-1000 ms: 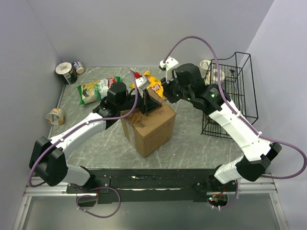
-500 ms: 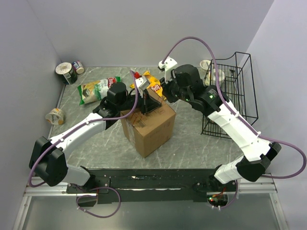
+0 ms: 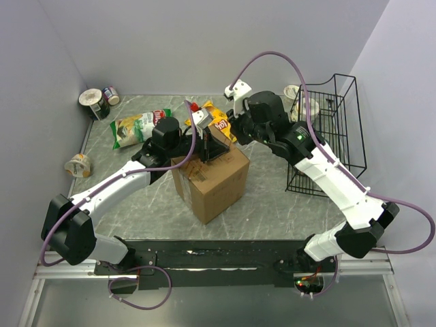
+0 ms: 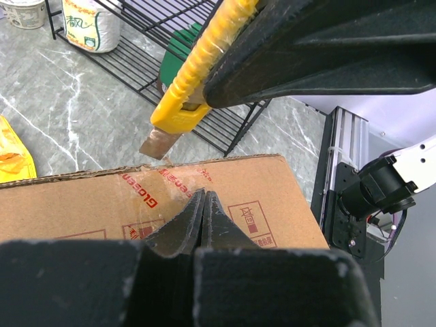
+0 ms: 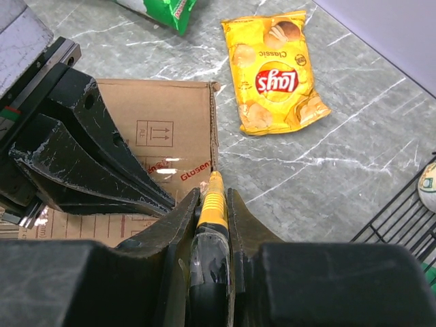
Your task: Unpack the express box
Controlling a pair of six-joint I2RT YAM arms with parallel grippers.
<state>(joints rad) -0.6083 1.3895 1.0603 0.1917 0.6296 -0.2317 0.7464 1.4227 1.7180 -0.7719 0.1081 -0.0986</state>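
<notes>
- The express box stood near the middle of the table, between the two arms. Its top flaps were shut and clear tape shone along the seam, so to my eye the unpacking proper had not begun.
- The left gripper had its fingers pressed tight together with nothing between them. The joined tips rested on the taped top of the box. I took that as a way to pin the carton down so it would not slide under the cut.
- The right gripper was clamped on a yellow utility knife, gripping the handle so the tool ran out past the fingertips. The short blade pointed down at the box's top edge, right by the tape. I could not tell whether the tip touched the cardboard or hung just clear of it.
- The blade sat close beside the left fingers, so a straight pull along the seam looked likely to need care to avoid striking them.
- A yellow crisp bag lay on the table just beyond the box. A black wire basket stood off to the right, well clear of the cutting. My guess was that the contents were meant to go there.
</notes>
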